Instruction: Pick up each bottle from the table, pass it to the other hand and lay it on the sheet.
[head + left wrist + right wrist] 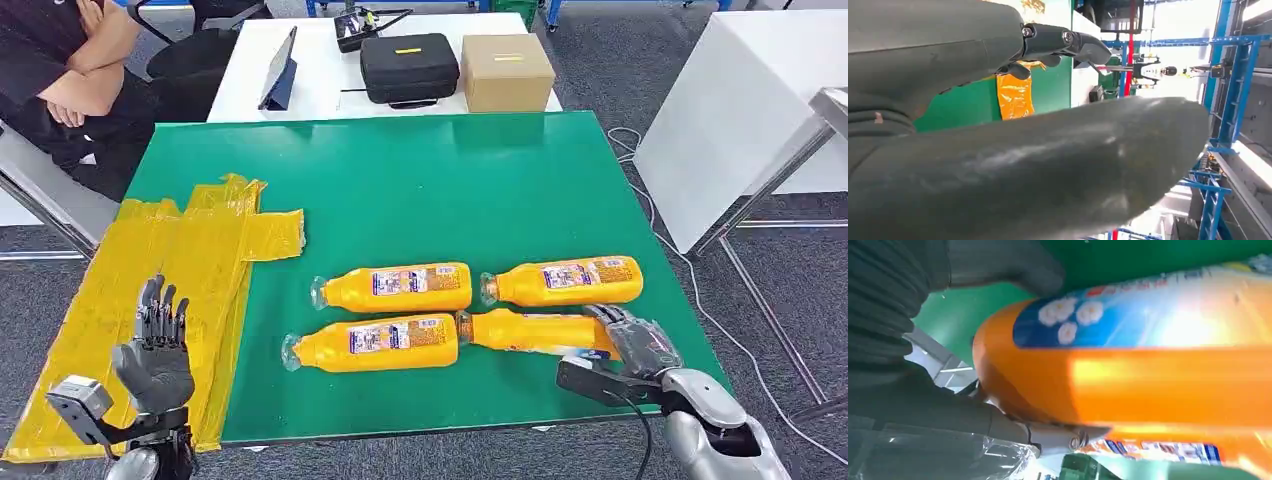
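Four orange bottles are seen lying on their sides on the green table (420, 180) in the head view, all to the right of the yellow sheet (150, 300). The near-right bottle (530, 330), the one farthest from the sheet on the near row, is touched at its base end by the right hand (635, 340); the fingers appear wrapped around it, though full closure cannot be confirmed from here. The left hand (155, 350) is held upright over the sheet's near end, fingers spread, nothing in it.

Left wrist view: the thumb (1048, 170) and dark fingers (1058, 42) are recorded apart, with the sheet behind them.

Right wrist view: the bottle body (1148, 370) is seen close against the palm, a finger (1013, 270) curled over its far side.

Judgement: full and fairly heavy, stiff plastic, glossy label likely slippery. A grip round the mid-body is advised, leaving the neck end free for the receiving hand.
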